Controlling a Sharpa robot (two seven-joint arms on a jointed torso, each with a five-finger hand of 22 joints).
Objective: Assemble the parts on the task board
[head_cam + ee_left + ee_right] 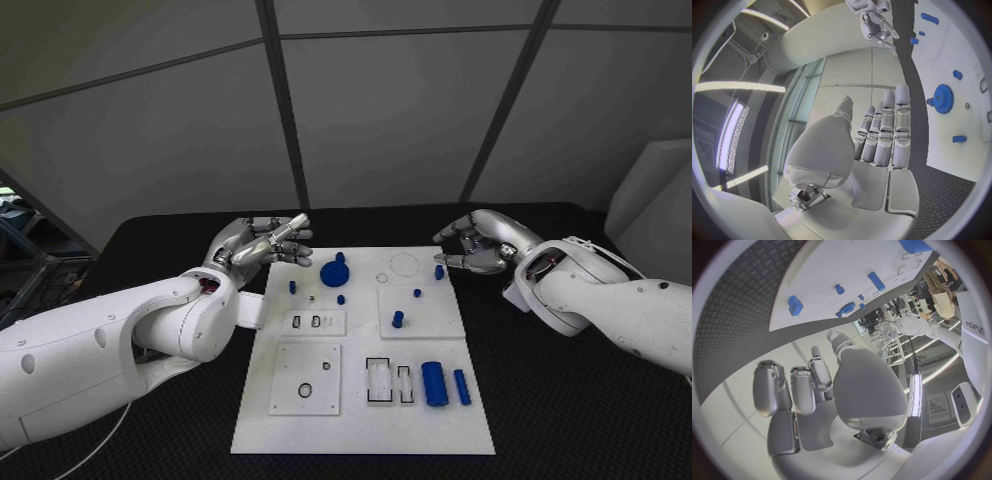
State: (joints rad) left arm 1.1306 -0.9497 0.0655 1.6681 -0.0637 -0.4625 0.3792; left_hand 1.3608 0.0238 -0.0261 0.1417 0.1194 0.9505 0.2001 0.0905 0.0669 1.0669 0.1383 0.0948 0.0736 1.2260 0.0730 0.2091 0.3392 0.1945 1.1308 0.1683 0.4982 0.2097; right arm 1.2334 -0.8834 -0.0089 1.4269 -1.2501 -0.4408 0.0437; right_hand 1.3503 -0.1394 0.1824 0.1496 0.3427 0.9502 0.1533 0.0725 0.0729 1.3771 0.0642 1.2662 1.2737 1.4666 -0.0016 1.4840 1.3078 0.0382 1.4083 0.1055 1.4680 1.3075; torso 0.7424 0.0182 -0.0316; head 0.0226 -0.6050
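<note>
Two silver hands hover at the far corners of the white task board [361, 425] on a black table [577, 420] — nothing in either of them. The left hand [264, 243] hangs with fingers straight and close together, just off the board's far left corner; the right hand [480, 243] sits past the far right corner with fingers curled inward around no part. The blue parts lie scattered over the board: a gear [335, 272] near the far edge, small pegs [398, 319] mid-board, two cylinders [434, 383] lying loose by the near right edge. The risk, as it looks from here, is those round cylinders — a glancing fingertip could roll them off the board, and the small pegs could tip if a broad hand comes down among them. Behind the table stand plain grey panelled walls with dark seams.
</note>
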